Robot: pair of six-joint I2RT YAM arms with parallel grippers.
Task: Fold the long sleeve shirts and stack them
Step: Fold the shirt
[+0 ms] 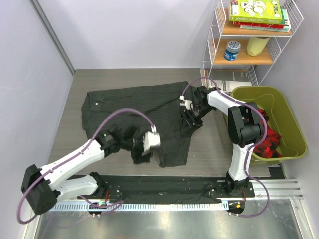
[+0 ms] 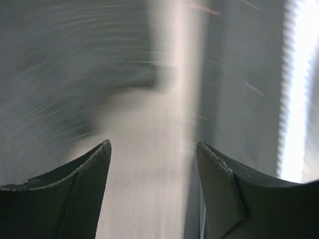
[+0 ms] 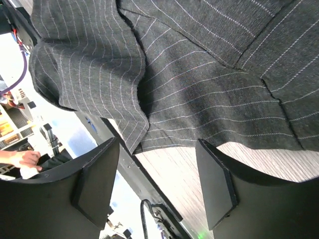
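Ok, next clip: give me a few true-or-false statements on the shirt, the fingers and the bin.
1. The dark pinstriped cloth shirt lies on the grey wood-grain table. True.
2. The left arm's fingers are clamped on the shirt. False: they stand apart with nothing between them.
3. The olive-green plastic bin holds red-and-black cloth. True.
4. The right arm's fingers are over the bin. False: they hover open at the shirt's edge.

Top external: high at 6 o'clock, looking down over the whole table (image 1: 209, 144).
Left wrist: very close, blurred, aim unclear.
Right wrist: close over the shirt (image 3: 199, 74) edge.
Shared: that edge, at 3 o'clock from the top view's middle.
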